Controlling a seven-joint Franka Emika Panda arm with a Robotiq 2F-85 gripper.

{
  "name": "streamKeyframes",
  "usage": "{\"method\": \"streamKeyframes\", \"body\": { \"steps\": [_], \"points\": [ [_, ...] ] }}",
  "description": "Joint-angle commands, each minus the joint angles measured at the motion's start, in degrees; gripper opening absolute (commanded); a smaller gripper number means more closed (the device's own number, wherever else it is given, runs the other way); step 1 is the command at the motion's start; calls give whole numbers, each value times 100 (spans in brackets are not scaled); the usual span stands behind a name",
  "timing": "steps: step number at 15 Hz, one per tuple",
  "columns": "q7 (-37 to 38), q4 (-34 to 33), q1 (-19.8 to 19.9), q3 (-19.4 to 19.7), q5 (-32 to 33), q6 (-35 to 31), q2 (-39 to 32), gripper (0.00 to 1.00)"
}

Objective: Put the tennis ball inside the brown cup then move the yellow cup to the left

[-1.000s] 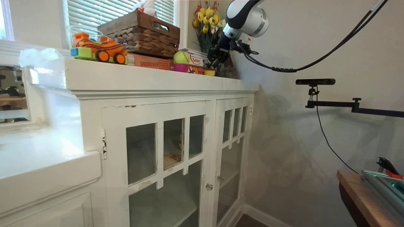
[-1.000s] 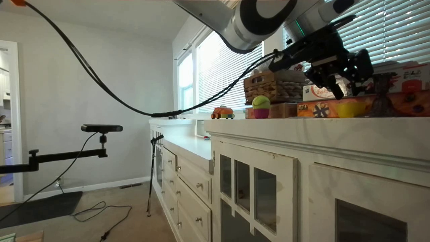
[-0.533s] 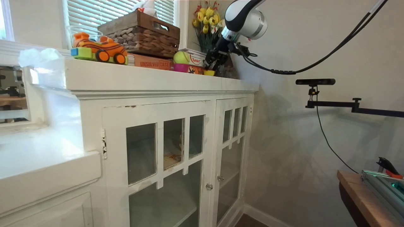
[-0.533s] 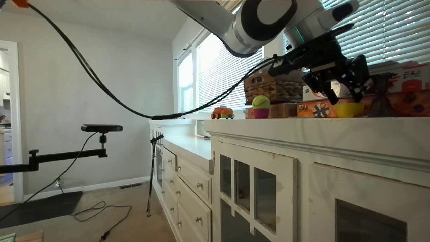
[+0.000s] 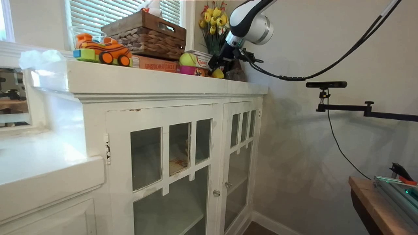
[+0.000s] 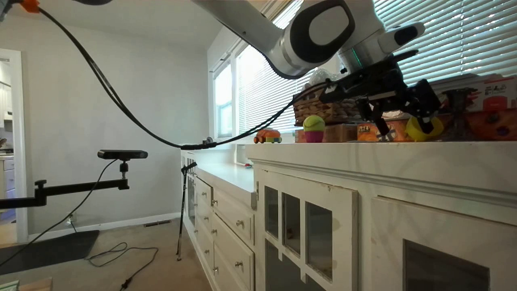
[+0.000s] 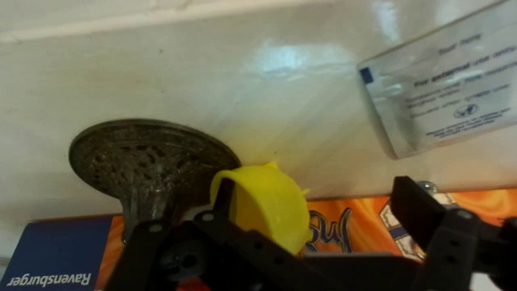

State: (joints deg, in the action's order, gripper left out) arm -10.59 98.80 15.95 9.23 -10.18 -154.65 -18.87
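Wrist view: gripper (image 7: pixel 315 188) with jaws wide apart, one finger reaching inside the mouth of the yellow cup (image 7: pixel 280 206), the other finger well outside, with a free gap between it and the cup's wall, thus without grasp on anything. Cup tilted, with mouth to the left in this view, just beside the round base of a dark ornate stand (image 7: pixel 141 149); cannot tell if touching. To the right, on the white cabinet top (image 7: pixel 242 52), a printed sachet (image 7: pixel 448 97); on the far side of the cup, a long orange box (image 7: pixel 363 216). In both exterior views, tennis ball (image 6: pixel 314 122) seated in the mouth of a magenta cup (image 6: pixel 314 136), well apart from the gripper and to its left; farther left, an orange toy truck (image 5: pixel 103 50). At far side, a wicker basket (image 5: pixel 161 40).
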Motion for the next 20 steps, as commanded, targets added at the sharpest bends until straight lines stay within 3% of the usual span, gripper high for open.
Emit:
{"method": "streamKeyframes", "body": {
  "steps": [1, 6, 11, 15, 20],
  "points": [
    [55, -111, 33, -64, 103, 115, -43, 70],
    [28, -104, 33, -89, 98, 103, -8, 31],
    [-1, -135, -33, -103, 177, 146, 160, 0],
    [-244, -236, -86, -230, 220, 396, 454, 2],
    [-888, -464, -165, -516, -38, 1335, 729, 2]
  ]
}}
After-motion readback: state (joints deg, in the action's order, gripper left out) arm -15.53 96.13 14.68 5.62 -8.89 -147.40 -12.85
